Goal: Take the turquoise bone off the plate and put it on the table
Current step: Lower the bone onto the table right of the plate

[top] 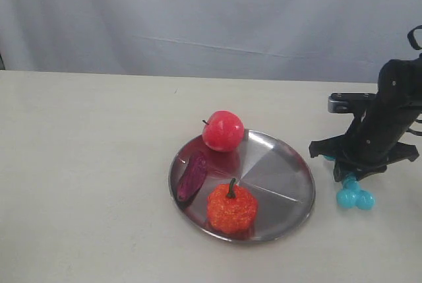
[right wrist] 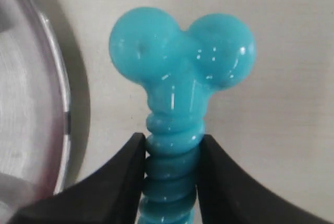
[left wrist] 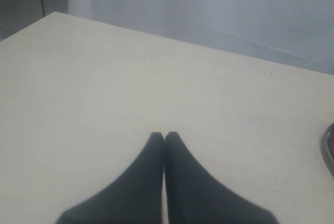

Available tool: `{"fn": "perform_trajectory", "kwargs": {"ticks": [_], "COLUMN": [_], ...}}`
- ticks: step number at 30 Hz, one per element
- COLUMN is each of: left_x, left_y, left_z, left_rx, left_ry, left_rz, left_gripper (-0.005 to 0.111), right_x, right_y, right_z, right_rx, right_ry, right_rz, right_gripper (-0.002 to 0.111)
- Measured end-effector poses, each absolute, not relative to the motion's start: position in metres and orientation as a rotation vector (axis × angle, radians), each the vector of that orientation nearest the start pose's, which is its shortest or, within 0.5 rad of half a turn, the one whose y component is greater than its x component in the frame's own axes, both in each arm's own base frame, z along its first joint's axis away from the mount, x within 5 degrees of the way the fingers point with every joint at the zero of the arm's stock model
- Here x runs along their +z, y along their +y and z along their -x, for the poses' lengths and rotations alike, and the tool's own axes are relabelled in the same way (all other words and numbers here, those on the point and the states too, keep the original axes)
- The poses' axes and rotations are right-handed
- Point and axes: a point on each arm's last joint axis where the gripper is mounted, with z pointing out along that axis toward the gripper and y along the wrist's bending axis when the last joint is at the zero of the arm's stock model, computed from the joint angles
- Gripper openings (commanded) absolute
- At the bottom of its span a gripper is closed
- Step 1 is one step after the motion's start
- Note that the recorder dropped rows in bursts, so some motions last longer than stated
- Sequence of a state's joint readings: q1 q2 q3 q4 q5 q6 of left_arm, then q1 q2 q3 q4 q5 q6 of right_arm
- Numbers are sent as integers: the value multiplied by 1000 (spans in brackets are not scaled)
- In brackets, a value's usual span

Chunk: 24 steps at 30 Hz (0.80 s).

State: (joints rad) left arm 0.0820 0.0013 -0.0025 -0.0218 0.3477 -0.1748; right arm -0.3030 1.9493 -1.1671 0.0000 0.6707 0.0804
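Pale beige table [top: 79, 164] fills the left side of the exterior view. The left wrist view shows the left gripper [left wrist: 165, 138] over that bare surface, its two dark fingers pressed together with nothing between them. A sliver of metal rim shows at the edge of the same picture.

In the middle lies the plate [top: 277, 171], round, silver and mirror-bright. Three toys sit on it. A purple, elongated vegetable [top: 191, 176] lies along its left rim. An orange pumpkin [top: 231, 208] with a dark stem is at the near edge. A red apple [top: 223, 130] is at the far edge. The plate's right half is bare metal.

Just right of the plate, off its rim and over the table, the right gripper [top: 349, 176] clamps the turquoise bone [top: 355, 196] by its ribbed shaft. The bone's long axis runs out from between the fingers toward the near side of the table. One two-knobbed end sticks out past the fingertips and the other end is hidden behind the gripper. Whether the knobs touch the table cannot be told. Nothing lies between the bone and the plate's rim.
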Motion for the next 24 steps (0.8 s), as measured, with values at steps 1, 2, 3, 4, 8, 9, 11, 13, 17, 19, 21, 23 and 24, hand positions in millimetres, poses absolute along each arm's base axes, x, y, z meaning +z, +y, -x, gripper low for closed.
{"fn": "perform_trajectory", "kwargs": {"ticks": [1,2,3,4,8,9,11,13,17,19,21,23,24], "left_x": [183,183,183,183,183,183,183,183,183,183,183,183,183], "left_y": [4,4,4,4,4,4,4,4,4,4,4,4,4], "left_z": [-53,-53,-53,-53,-53,-53,-53,-53,-53,-53,-53,-53,-53], "left_rx": [-86,-86,-86,-86,-86,-86,-86,-86,-86,-86,-86,-86,-86], "left_ry": [1814,1814,1814,1814,1814,1814,1814,1814,1814,1814,1814,1814,1814], "left_rz": [248,248,248,248,248,248,248,248,248,248,248,248,248], "left_gripper": [0,0,0,0,0,0,0,0,0,0,0,0,0], "right_x": [134,131,126,123,119,119,119,119,119,119,119,119,120], "right_y": [-109,-109,-110,-110,-110,-110,-110,-110,-110,-109,-109,-108,-108], "right_z": [-349,-350,-350,-351,-351,-351,-351,-351,-351,-352,-352,-352,-351], "right_rx": [-34,-34,-34,-33,-35,-35,-37,-39,-40,-29,-23,-15,-11], "right_ry": [2894,2897,2906,2916,2926,2927,2930,2931,2931,2928,2927,2930,2929], "right_rz": [-549,-542,-534,-526,-500,-493,-476,-457,-447,-459,-459,-465,-469], "right_gripper": [0,0,0,0,0,0,0,4,47,57,57,57,57]}}
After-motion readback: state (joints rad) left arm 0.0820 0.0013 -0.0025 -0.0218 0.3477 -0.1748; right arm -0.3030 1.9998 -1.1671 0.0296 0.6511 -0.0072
